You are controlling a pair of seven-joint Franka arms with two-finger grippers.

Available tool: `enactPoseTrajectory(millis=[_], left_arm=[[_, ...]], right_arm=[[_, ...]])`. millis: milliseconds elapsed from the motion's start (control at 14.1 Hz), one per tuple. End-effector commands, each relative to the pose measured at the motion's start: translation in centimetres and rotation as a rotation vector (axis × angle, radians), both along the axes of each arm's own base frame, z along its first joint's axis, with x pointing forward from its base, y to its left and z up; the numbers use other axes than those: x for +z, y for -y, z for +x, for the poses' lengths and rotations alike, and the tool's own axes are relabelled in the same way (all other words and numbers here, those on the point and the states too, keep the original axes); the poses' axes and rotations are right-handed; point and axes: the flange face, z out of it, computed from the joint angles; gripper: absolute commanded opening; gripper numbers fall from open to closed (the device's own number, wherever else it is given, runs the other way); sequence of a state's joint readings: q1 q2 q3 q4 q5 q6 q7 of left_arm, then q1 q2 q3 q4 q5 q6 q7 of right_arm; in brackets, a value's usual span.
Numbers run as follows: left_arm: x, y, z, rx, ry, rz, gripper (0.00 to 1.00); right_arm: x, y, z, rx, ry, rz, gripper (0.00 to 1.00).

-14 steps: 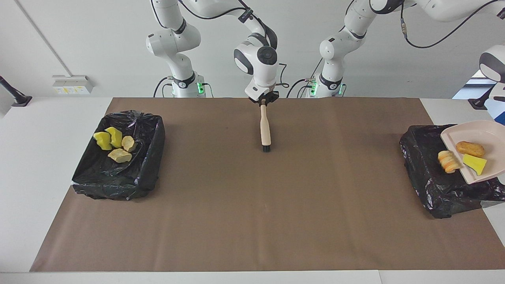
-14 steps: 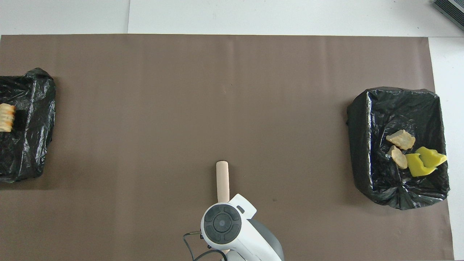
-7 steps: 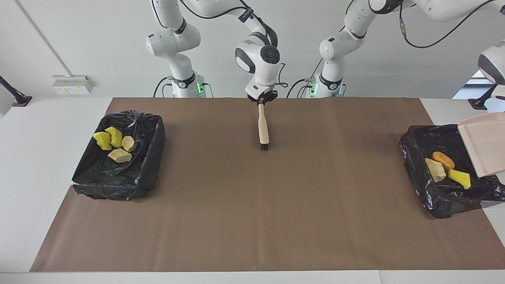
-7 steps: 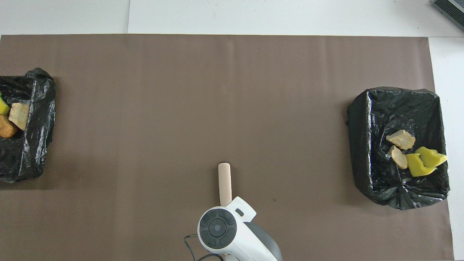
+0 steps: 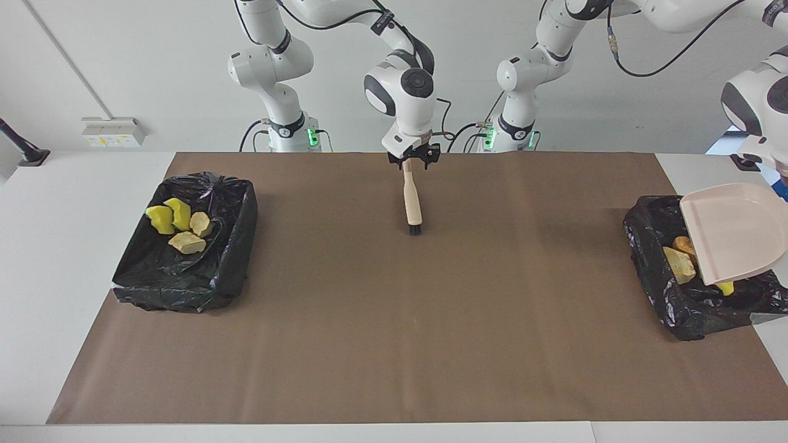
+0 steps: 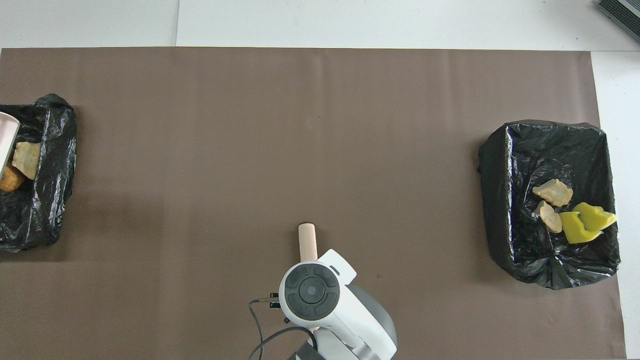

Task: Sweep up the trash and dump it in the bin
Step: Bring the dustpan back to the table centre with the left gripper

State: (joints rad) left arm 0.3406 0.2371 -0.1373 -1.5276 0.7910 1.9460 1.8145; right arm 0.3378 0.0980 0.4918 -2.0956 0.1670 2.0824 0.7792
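The trash lies in two black-lined bins. Yellow and beige pieces point(image 5: 178, 224) point(image 6: 570, 210) sit in the bin point(image 5: 184, 271) point(image 6: 545, 265) at the right arm's end. A beige lump point(image 5: 677, 264) point(image 6: 26, 159), a brown piece point(image 5: 684, 244) point(image 6: 10, 180) and a yellow bit point(image 5: 726, 287) rest in the bin point(image 5: 689, 314) point(image 6: 40, 215) at the left arm's end. Over that bin hangs the empty beige dustpan point(image 5: 732, 234) point(image 6: 6, 137), held by my left gripper at the picture's edge. My right gripper point(image 5: 412, 159) stands open around the handle end of the brush point(image 5: 411, 200) point(image 6: 306, 242).
A brown mat point(image 5: 394, 320) covers the table between the two bins. The brush is at its middle, near the robots' edge. The right arm's wrist point(image 6: 310, 290) hides the brush's handle end from above.
The dustpan tipped its three pieces into the bin at the left arm's end and now hangs empty over it. The right gripper opened on the brush's handle.
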Motion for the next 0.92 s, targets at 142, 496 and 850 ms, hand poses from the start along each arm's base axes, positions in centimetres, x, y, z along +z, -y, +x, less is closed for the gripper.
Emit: enactPoseTrajectory(millis=[142, 496, 850], left_arm=[[-1.0, 5.8, 0.4, 0.101, 0.035, -0.168, 0.0], [-10.1, 17.8, -1.1, 0.554, 0.163, -0.346, 0.0], [-13.0, 31.1, -3.2, 0.958, 0.274, -0.479, 0.0]], right_arm=[[4.7, 5.1, 6.9, -0.055, 0.091, 0.042, 1.0], [8.1, 13.2, 12.6, -0.028, 0.201, -0.105, 1.0], [11.7, 18.3, 16.2, -0.088, 0.245, -0.106, 1.0]])
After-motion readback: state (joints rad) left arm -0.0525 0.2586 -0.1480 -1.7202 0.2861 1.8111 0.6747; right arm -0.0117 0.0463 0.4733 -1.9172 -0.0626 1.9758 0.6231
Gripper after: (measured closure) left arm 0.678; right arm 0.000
